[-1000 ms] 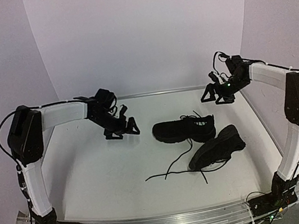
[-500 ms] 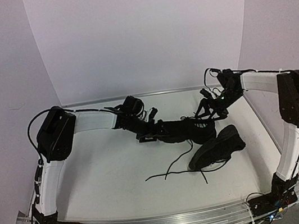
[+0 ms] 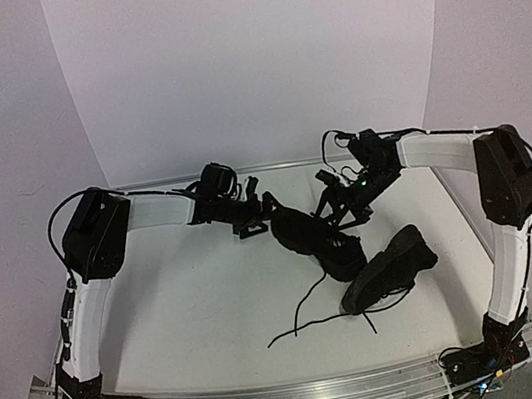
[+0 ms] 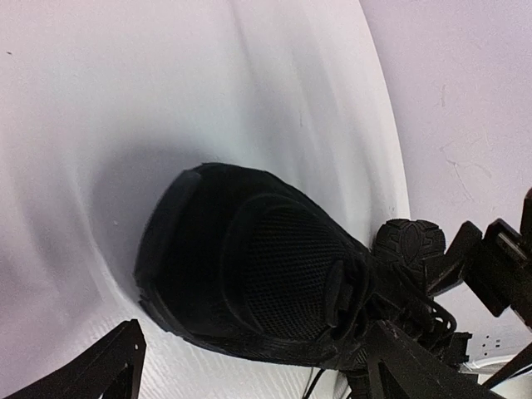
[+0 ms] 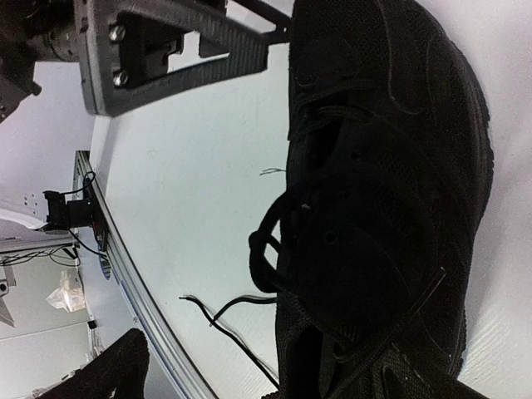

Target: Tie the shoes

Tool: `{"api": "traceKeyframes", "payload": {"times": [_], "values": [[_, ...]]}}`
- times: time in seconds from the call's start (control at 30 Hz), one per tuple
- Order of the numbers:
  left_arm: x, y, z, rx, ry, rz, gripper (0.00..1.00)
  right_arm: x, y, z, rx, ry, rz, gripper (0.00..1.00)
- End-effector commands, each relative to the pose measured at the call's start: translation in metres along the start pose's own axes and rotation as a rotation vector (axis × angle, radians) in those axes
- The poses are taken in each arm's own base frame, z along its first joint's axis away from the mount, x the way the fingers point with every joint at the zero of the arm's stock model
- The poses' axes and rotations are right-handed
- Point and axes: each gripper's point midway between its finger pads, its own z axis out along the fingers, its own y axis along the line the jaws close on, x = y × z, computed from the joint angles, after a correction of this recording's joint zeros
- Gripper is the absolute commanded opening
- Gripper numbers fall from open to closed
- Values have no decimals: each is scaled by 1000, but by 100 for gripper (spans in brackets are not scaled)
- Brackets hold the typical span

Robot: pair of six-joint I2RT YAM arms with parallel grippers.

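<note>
**Item 1, my left pincer** (image 3: 257,216): jaws wide apart, held low at the toe of the far shoe (image 3: 315,237). My left wrist view shows a finger on either side of that toe, with pale surface showing between the finger and the shoe on the left side. Nothing is clamped.

**Item 2, my right pincer** (image 3: 340,208): jaws wide apart, over the laced top of the same shoe and facing the left pincer across it. Nothing is clamped.

**Item 3, far shoe:** black, lying slantwise toward the back of the table (image 3: 181,304), toe to the back-left and heel to the front-right.

**Item 4, near shoe** (image 3: 390,266): black, just beside the far shoe's heel, on its front-right. I cannot tell whether the two touch.

**Item 5, laces** (image 3: 310,314): thin, black and untied, trailing loose over the table toward the near edge.

**Item 6, edges and room:**
- The back edge lies close behind both pincers, where the white backdrop (image 3: 254,60) rises.
- A metal rail (image 3: 277,395) runs along the near edge.
- There is a wide open stretch to the left and front of the shoes.
- Only a narrower strip lies between the near shoe and the right edge.

**Item 7, markings:** the shoes are black on black, and any brand or label is too dark to make out in either wrist view.
</note>
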Motion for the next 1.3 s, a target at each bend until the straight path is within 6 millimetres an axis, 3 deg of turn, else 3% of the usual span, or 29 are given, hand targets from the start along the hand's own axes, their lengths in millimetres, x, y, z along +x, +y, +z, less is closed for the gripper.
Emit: {"api": "traceKeyframes", "payload": {"times": [0.0,0.13,0.3,0.47,0.67,0.73,1.03,1.27], "values": [[-13,-34,-30,27,-48,71,94,-15,20,-23,-4,-62,-38,88],[7,-29,-46,-3,-33,76,94,-3,-11,-42,164,-71,39,88],[31,-31,-57,-54,19,130,94,26,-34,-44,286,12,73,79],[67,-38,-50,-82,122,250,91,41,-40,-36,283,64,97,67],[121,-53,-31,-84,235,456,76,52,-40,-19,271,115,97,53],[133,-53,-26,-109,240,502,73,53,-41,-17,269,119,106,49],[167,-53,-11,-310,272,749,60,56,-47,-16,292,125,146,44],[199,-43,5,-431,374,850,58,60,-50,-14,299,133,164,39]]}}
